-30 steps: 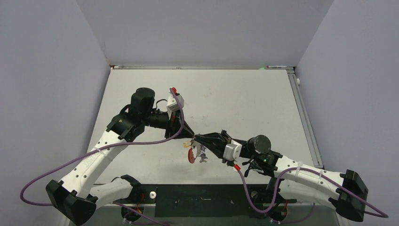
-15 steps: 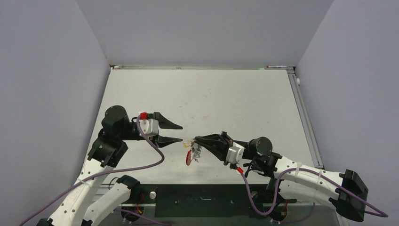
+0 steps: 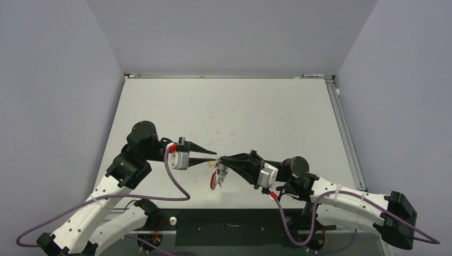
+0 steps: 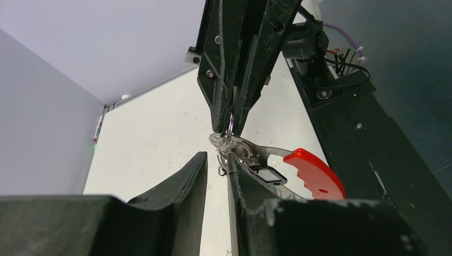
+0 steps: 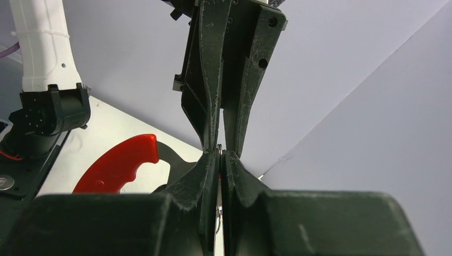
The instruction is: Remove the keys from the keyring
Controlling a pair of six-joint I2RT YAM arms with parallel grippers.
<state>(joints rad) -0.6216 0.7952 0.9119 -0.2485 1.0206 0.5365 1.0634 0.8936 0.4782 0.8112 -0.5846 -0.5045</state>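
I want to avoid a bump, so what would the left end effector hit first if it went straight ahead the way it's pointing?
Probably the keyring, hanging just beyond the left end effector from the shut right end effector; that one's tips lie just behind. Depth is hard to judge.

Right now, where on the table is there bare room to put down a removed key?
The far half of the table, from the back edge to the left gripper and right gripper, is bare; so is the patch between the right arm and the right rail. Crowded: the near middle, where the grippers meet at the keyring and keys.
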